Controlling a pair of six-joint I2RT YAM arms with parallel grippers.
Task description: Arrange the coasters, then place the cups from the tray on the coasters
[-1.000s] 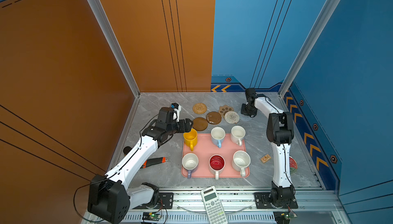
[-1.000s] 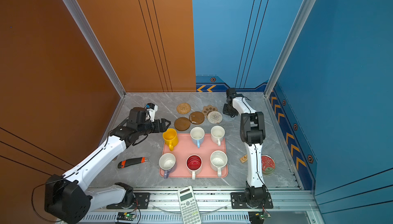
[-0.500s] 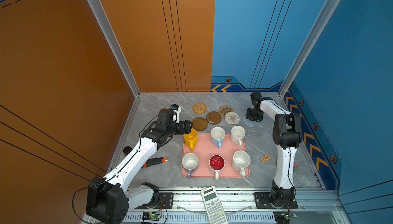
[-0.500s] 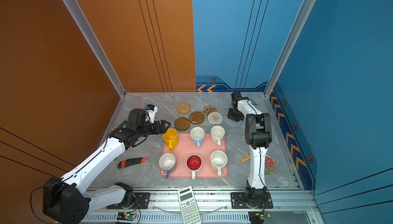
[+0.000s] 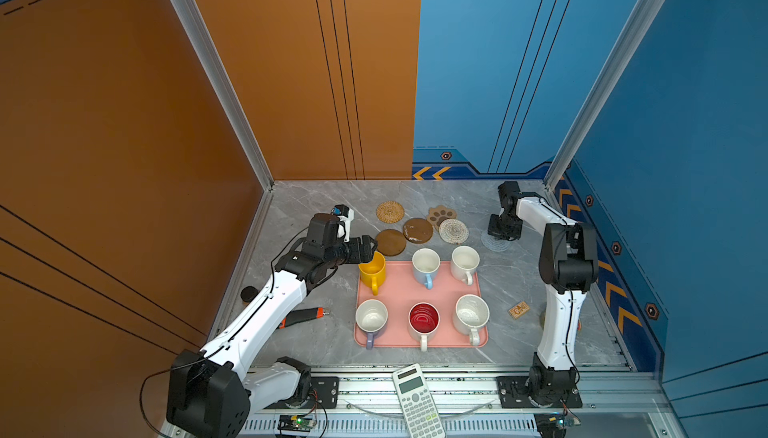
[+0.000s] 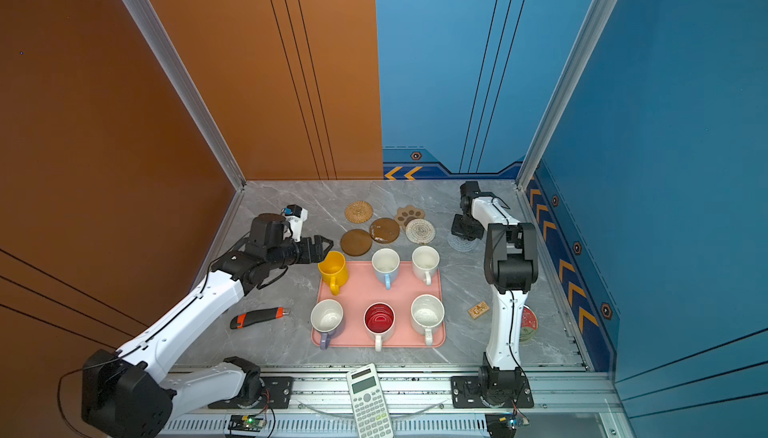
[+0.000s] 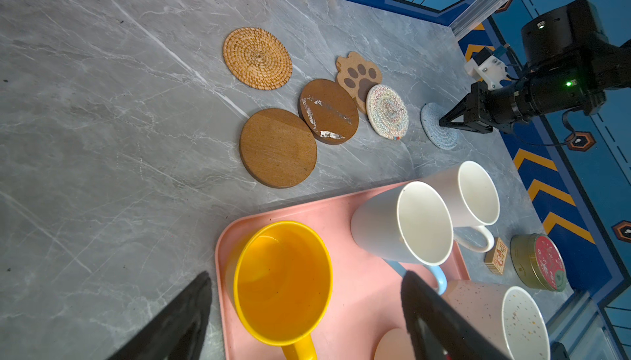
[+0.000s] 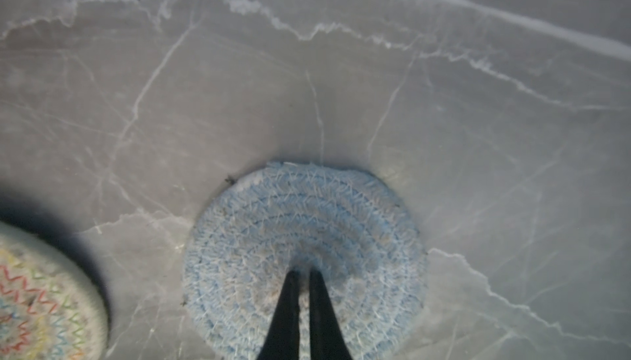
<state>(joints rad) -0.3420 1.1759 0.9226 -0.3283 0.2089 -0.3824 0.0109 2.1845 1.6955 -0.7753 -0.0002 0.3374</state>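
Observation:
My left gripper [image 5: 368,249] [image 7: 306,275] is open, its fingers in the air above the yellow cup [image 5: 372,269] [image 7: 283,283] at the far-left corner of the pink tray [image 5: 415,294]. Several more cups stand on the tray. My right gripper [image 5: 500,237] [image 8: 302,273] is shut, with its tips pressed on top of the pale-blue woven coaster [image 5: 494,245] [image 8: 307,221]. Behind the tray lie a tan woven coaster [image 5: 390,210], a paw coaster [image 5: 440,215], two dark brown discs [image 5: 417,230] [image 5: 390,242] and a white woven round [image 5: 454,231].
An orange-and-black utility knife [image 5: 303,317] lies left of the tray. A small wooden block [image 5: 518,310] and a red-lidded tin [image 6: 528,323] are on the right near the right arm's base. A calculator [image 5: 415,398] rests on the front rail.
My right gripper has moved right and toward the front, with the pale-blue coaster under its tips now clear of the white woven round. The left gripper has hardly moved.

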